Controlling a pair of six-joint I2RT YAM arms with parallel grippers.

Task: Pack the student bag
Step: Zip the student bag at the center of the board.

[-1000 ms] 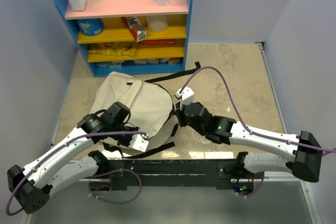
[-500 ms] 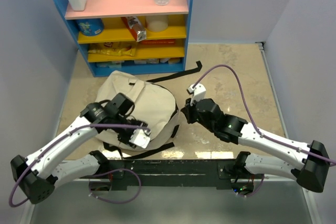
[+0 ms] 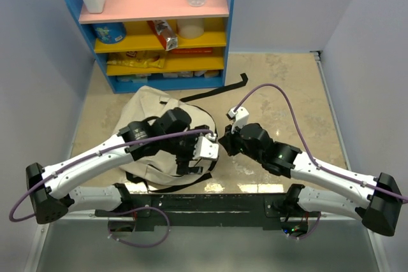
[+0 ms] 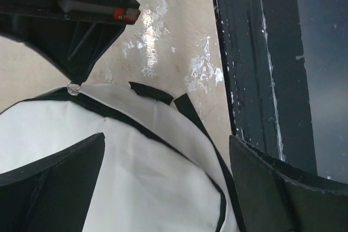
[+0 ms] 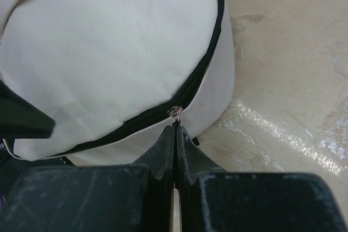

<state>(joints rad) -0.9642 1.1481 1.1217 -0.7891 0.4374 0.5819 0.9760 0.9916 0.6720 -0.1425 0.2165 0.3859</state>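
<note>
Zipping looks like your step: your right gripper (image 5: 175, 129) is pinched shut on the small metal zipper pull (image 5: 175, 111), so draw it along the curved black track (image 5: 205, 71) without lifting. Your left gripper (image 4: 166, 137) hangs wide open, empty, over the large cream fabric student bag (image 3: 156, 103); press down to brace the cloth. The bag lies flat on the beige marbled table (image 3: 287, 93), long axis running from the blue-framed shelf (image 3: 231, 30) toward the arm bases, rounded zippered end facing your right arm.
</note>
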